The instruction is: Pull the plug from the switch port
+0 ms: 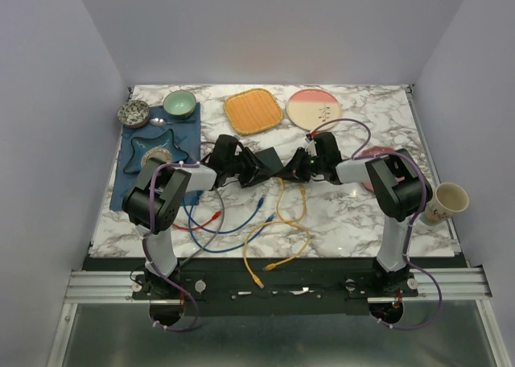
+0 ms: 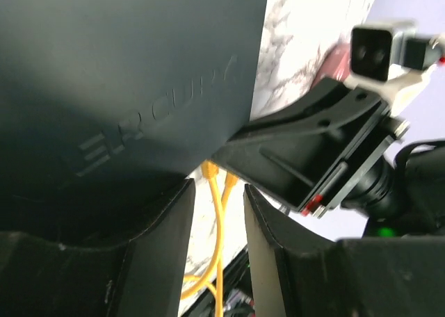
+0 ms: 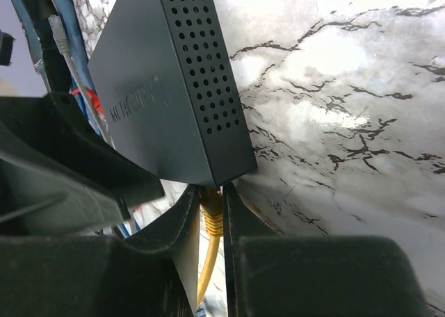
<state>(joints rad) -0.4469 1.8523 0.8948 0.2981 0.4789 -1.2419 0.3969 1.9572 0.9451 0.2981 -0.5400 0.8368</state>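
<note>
The switch is a dark flat box at mid-table between both grippers; it fills the left wrist view and shows its perforated side in the right wrist view. A yellow plug sits in a socket on its near edge, and its yellow cable runs toward me. My right gripper is shut on that plug, right at the socket. My left gripper is at the switch's left end. Its jaws stand apart, and only yellow cables show between them.
Blue, red and grey cables lie in front of the left arm. An orange square plate and a round plate sit at the back. A blue mat with dishes is at the left, and a cup at the right edge.
</note>
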